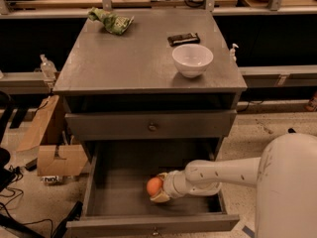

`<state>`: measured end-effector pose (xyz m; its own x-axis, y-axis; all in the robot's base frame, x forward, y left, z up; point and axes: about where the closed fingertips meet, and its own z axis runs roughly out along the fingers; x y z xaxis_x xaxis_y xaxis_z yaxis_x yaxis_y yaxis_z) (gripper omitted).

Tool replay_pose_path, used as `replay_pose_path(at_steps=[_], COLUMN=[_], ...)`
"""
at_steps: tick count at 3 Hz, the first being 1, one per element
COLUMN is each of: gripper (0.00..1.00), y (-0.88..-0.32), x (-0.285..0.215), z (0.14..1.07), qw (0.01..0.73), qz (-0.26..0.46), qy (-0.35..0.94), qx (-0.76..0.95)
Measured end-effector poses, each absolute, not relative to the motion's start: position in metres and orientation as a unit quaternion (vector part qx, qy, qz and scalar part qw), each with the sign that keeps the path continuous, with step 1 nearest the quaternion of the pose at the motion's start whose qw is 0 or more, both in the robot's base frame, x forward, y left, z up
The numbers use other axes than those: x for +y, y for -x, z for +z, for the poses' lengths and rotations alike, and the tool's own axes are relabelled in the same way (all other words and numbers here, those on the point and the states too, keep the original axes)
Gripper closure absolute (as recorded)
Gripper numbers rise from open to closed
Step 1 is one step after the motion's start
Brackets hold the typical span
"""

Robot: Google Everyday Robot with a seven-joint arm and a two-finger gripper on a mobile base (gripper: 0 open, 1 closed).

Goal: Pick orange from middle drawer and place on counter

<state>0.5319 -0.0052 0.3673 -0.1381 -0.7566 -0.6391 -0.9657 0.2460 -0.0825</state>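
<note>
The orange (153,185) lies on the grey floor of the open middle drawer (116,182), near its front and about midway across. My gripper (160,187) reaches in from the right on a white arm and sits against the orange's right side, low in the drawer. The counter (133,58) is the flat grey top of the cabinet above.
On the counter stand a white bowl (192,59), a flat black item (183,38) and a crumpled green bag (111,21). A shut drawer front with a knob (151,125) hangs above the open drawer. Cardboard boxes (54,157) sit on the floor to the left.
</note>
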Motion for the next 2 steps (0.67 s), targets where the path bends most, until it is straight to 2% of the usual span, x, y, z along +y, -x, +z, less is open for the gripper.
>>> replay_pose_path(at_steps=[1, 2], gripper=[0.9, 1.0], y=[-0.526, -0.523], x=[0.0, 0.003], z=[0.437, 0.527], qw=[0.314, 0.338], qz=[0.182, 0.199], qy=[0.592, 0.595], qx=[0.72, 0.702])
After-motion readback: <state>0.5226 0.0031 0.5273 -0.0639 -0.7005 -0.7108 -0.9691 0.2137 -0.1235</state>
